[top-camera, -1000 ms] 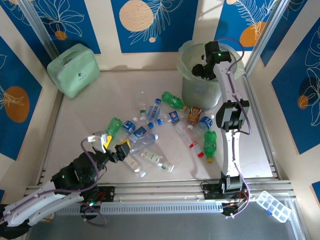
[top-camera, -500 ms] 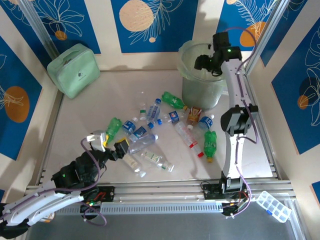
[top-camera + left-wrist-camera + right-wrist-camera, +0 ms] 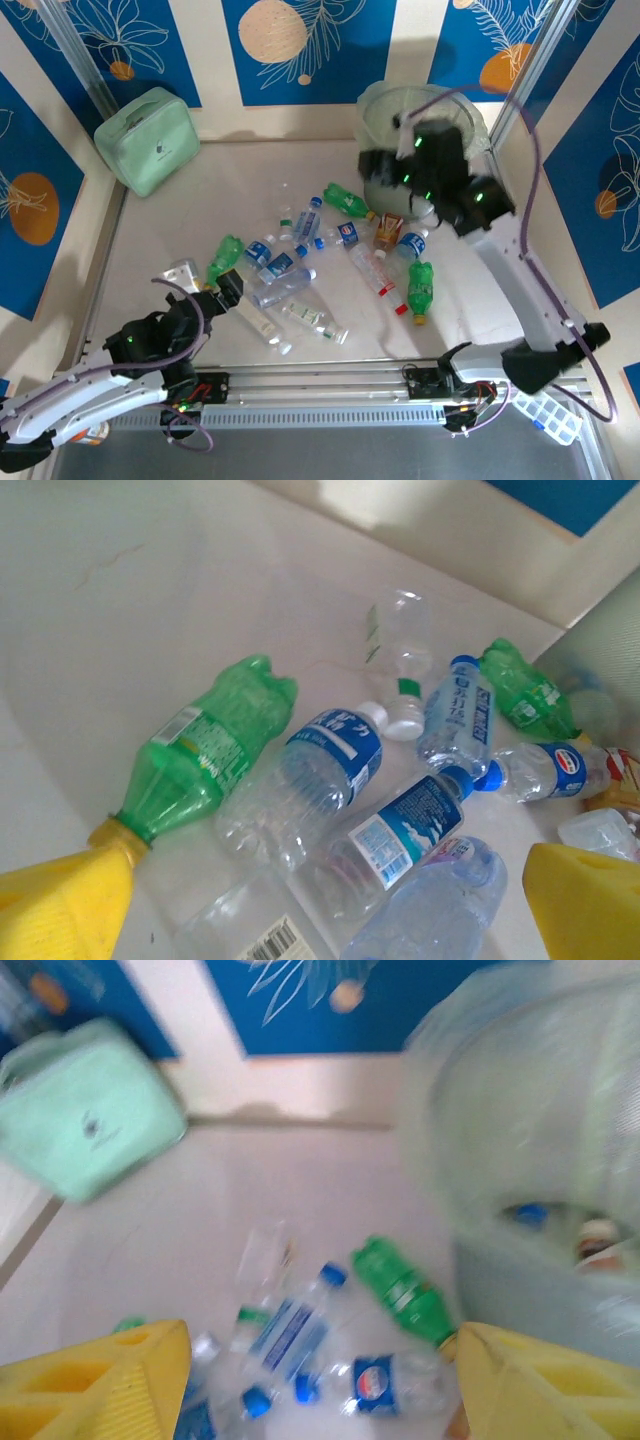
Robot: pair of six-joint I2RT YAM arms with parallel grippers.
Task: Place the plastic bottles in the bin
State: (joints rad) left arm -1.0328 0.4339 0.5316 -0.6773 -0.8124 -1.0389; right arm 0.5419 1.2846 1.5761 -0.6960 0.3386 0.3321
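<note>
Roughly a dozen plastic bottles (image 3: 290, 283) litter the middle of the table (image 3: 200, 190). Top view: my right gripper (image 3: 373, 168) has swung back out of the bin (image 3: 385, 195) at the far-right corner, so I judge one drop made. Left wrist: left gripper (image 3: 320, 900) spread wide, empty, over a green bottle (image 3: 205, 750) lying diagonally, cap by one yellow finger (image 3: 60, 905). Right wrist: fingers (image 3: 110, 1380) apart, nothing held.

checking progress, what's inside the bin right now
Through the open top of the bin, the right wrist view shows a blue cap and a pale cap low inside, blurred. From above, the right arm covers much of the opening, so the rest is hidden.
</note>
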